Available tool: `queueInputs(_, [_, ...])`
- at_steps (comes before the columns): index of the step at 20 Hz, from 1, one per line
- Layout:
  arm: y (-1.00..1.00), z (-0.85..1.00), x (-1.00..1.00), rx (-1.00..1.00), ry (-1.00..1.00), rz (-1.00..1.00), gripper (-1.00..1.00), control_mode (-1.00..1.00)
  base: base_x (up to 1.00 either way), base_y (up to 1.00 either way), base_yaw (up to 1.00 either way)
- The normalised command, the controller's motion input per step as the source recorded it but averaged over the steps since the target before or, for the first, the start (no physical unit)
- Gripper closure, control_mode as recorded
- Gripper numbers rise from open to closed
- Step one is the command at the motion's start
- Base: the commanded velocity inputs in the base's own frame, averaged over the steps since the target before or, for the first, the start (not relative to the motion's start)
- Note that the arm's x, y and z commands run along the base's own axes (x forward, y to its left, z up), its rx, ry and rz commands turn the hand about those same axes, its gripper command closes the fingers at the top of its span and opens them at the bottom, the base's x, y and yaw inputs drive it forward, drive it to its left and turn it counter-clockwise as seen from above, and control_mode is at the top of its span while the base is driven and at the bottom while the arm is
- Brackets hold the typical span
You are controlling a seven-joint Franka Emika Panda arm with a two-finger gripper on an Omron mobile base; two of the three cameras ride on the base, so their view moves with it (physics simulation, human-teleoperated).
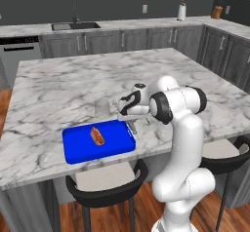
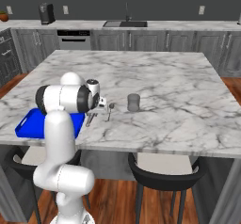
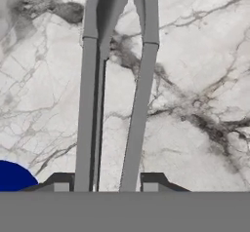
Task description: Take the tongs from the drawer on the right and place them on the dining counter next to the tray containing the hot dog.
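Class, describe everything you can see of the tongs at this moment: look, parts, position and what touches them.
The tongs are slender, grey and metallic-looking, with two long thin arms running side by side, a narrow gap between them. In the hand view they run away from the gripper, whose two dark fingertips sit outside the arms. They are over the white marble dining counter, just beyond the right edge of the blue tray. Whether they rest on the marble cannot be told.

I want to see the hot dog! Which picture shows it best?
The left base view: the hot dog lies in plain sight on the blue tray. In the right base view the arm hides it; the hand view catches just a tray corner.
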Motion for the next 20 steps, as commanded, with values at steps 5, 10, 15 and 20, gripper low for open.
queueInputs(5, [-0.16, -0.5, 0.0, 0.0, 0.02, 0.1, -1.0, -1.0, 0.0, 0.0, 0.0])
queueInputs(10, [-0.26, -0.45, 0.0, 0.0, 0.0, 0.1, -1.0, -1.0, 0.0, 0.0, 0.0])
queueInputs(15, [-0.02, -0.27, -0.01, 0.0, -0.01, 0.04, -1.0, -1.0, 0.0, 0.0, 0.0])
queueInputs(20, [0.02, 0.02, -0.27, 0.0, -0.05, -0.03, -1.0, -1.0, 0.0, 0.0, 0.0])
